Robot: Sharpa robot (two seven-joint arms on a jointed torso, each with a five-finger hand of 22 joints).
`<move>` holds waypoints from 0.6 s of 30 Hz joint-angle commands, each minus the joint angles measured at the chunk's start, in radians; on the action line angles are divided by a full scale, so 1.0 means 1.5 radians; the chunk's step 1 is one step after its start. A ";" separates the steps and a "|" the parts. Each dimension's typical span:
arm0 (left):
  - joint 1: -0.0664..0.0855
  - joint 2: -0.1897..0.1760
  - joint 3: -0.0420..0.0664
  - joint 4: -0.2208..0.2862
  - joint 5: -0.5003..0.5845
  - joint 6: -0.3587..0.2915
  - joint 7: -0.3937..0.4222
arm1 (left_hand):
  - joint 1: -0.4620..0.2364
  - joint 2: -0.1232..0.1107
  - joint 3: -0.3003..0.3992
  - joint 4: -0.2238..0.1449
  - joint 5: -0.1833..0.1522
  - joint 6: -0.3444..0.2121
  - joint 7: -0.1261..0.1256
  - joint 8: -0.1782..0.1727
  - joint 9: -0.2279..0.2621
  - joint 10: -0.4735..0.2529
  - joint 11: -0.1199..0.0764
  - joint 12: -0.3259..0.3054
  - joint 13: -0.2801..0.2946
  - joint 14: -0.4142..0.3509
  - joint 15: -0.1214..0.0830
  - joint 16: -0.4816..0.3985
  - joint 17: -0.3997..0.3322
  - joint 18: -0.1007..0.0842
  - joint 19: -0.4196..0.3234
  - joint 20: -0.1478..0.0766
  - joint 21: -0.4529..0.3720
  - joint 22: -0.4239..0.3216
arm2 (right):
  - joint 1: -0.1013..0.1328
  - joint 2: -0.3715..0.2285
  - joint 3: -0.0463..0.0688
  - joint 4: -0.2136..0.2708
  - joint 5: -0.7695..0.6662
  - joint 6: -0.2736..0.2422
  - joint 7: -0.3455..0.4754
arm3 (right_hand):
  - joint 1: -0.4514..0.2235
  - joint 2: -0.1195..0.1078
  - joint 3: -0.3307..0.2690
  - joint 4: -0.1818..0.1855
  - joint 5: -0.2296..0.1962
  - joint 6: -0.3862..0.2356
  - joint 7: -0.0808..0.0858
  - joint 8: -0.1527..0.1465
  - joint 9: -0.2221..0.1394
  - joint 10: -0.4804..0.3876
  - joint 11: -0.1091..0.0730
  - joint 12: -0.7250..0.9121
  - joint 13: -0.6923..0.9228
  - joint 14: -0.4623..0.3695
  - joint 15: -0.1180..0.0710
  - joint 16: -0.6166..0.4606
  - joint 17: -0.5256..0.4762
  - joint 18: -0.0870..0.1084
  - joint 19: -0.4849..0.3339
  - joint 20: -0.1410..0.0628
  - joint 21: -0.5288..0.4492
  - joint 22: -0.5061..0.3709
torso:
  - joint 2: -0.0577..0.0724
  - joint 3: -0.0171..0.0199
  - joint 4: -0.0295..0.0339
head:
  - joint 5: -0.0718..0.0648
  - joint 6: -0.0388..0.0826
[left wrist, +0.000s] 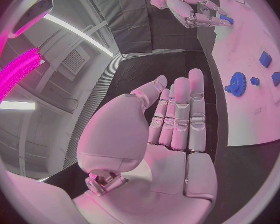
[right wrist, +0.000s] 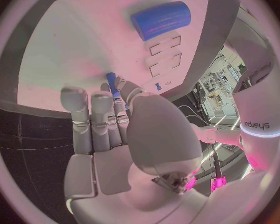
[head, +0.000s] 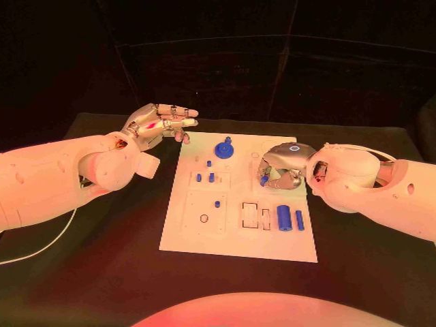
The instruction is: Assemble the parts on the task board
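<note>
I see a black surface (head: 100, 266) under warm reddish light, with dark panelled walls behind it. The white task board (head: 240, 242) lies flat in the middle of the surface, long side running away from the robot.

On the board I note a blue gear (head: 224, 150) standing near the far edge, several small blue pegs (head: 211, 177) seated in the left-hand area, and two blue cylinders (head: 291, 219) lying side by side near the right edge, just beside a pair of rectangular recesses (head: 249, 214). A small ring-shaped mark (head: 204, 218) sits in the near-left panel.

The left robot hand (head: 159, 124) hovers off the far-left corner of the board, above the bare surface. In the left wrist view its fingers (left wrist: 180, 115) are straight, close together and hold nothing; the gear (left wrist: 237, 83) lies ahead of them on the board.

The right robot hand (head: 280, 168) is over the right-centre of the board, between the gear and the cylinders. The right wrist view shows a slim blue pin (right wrist: 113, 84) pinched between thumb and fingers, its free end pointing at the board. One large cylinder (right wrist: 160, 20) lies beyond it.

A white cable (head: 22, 253) trails from the left arm across the surface. The right hand covers part of the board's right edge.
</note>
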 commanded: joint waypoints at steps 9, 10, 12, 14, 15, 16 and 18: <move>0.001 0.001 0.000 0.000 0.001 0.009 0.000 | 0.002 0.003 -0.004 -0.001 0.002 -0.003 0.001 0.004 -0.001 -0.005 -0.001 0.004 0.001 -0.004 0.002 -0.004 -0.001 0.009 -0.003 0.001 -0.001 -0.001 | 0.001 -0.010 0.000 0.008 0.006 -0.055 -0.004 | 0.016 0.014 0.063 -0.012 -0.030 0.034 0.000 0.013 0.008 0.046 -0.006 -0.012 0.003 0.017 -0.005 0.050 0.047 -0.023 0.026 -0.004 0.054 0.070 | -0.001 0.0000 -0.0001 | 0.000 -0.002; 0.001 0.000 0.000 -0.001 0.001 0.009 0.000 | 0.002 0.003 -0.004 -0.001 0.002 -0.003 0.001 0.004 -0.001 -0.005 -0.001 0.004 0.001 -0.004 0.002 -0.004 -0.001 0.009 -0.003 0.001 -0.001 -0.001 | 0.001 -0.013 0.000 0.012 0.012 -0.057 -0.004 | 0.015 0.010 0.068 -0.015 -0.029 0.034 0.001 0.012 0.008 0.047 -0.005 -0.015 0.003 0.016 -0.005 0.052 0.047 -0.023 0.025 -0.004 0.056 0.072 | -0.001 0.0000 -0.0001 | 0.001 -0.002; 0.001 0.000 0.000 -0.001 0.001 0.009 -0.001 | 0.002 0.003 -0.004 -0.001 0.002 -0.003 0.001 0.004 -0.001 -0.005 -0.001 0.004 0.001 -0.004 0.002 -0.004 -0.001 0.009 -0.003 0.001 -0.001 -0.001 | 0.001 -0.023 0.001 0.024 0.032 -0.062 -0.003 | 0.014 0.008 0.070 -0.016 -0.029 0.033 0.002 0.011 0.008 0.047 -0.005 -0.017 0.003 0.016 -0.005 0.052 0.048 -0.023 0.025 -0.004 0.057 0.072 | -0.001 0.0000 -0.0002 | 0.001 -0.002; 0.001 0.000 0.000 -0.002 0.001 0.009 -0.001 | 0.002 0.003 -0.004 -0.001 0.002 -0.003 0.001 0.004 -0.001 -0.005 -0.001 0.004 0.001 -0.004 0.002 -0.004 -0.001 0.009 -0.003 0.001 -0.001 -0.001 | 0.001 -0.031 0.001 0.036 0.050 -0.068 0.001 | 0.012 0.003 0.076 -0.019 -0.029 0.032 0.003 0.009 0.008 0.047 -0.003 -0.022 0.002 0.014 -0.005 0.052 0.046 -0.023 0.023 -0.003 0.056 0.071 | -0.001 -0.0004 -0.0004 | 0.001 -0.002; 0.001 0.000 0.000 -0.002 0.001 0.009 -0.001 | 0.002 0.003 -0.004 -0.001 0.002 -0.003 0.001 0.004 -0.001 -0.005 -0.001 0.004 0.001 -0.004 0.002 -0.004 -0.001 0.009 -0.003 0.001 -0.001 -0.001 | 0.001 -0.037 0.001 0.044 0.061 -0.073 0.003 | 0.011 0.001 0.078 -0.020 -0.028 0.031 0.003 0.008 0.007 0.047 -0.003 -0.024 0.002 0.013 -0.004 0.052 0.045 -0.023 0.022 -0.003 0.056 0.071 | -0.001 -0.0006 -0.0003 | 0.001 -0.001; 0.001 0.000 0.000 -0.003 0.001 0.009 -0.002 | 0.002 0.003 -0.004 -0.001 0.002 -0.003 0.001 0.004 -0.001 -0.005 -0.001 0.004 0.001 -0.004 0.002 -0.004 -0.001 0.009 -0.003 0.001 -0.001 -0.001 | 0.001 -0.042 0.001 0.051 0.071 -0.079 0.005 | 0.010 -0.001 0.080 -0.021 -0.027 0.030 0.004 0.007 0.007 0.046 -0.002 -0.025 0.002 0.013 -0.004 0.051 0.045 -0.023 0.021 -0.003 0.056 0.070 | -0.001 -0.0005 0.0000 | 0.001 -0.001; 0.001 -0.001 0.000 -0.003 0.001 0.009 -0.002 | 0.002 0.003 -0.004 -0.001 0.002 -0.003 0.001 0.004 -0.001 -0.005 -0.001 0.004 0.001 -0.004 0.002 -0.004 -0.001 0.009 -0.003 0.001 -0.001 -0.001 | 0.001 -0.049 0.006 0.064 0.086 -0.090 0.010 | 0.007 -0.004 0.084 -0.022 -0.026 0.028 0.005 0.006 0.007 0.045 -0.001 -0.029 0.002 0.012 -0.003 0.052 0.045 -0.023 0.020 -0.002 0.057 0.071 | -0.001 -0.0005 0.0001 | 0.001 -0.001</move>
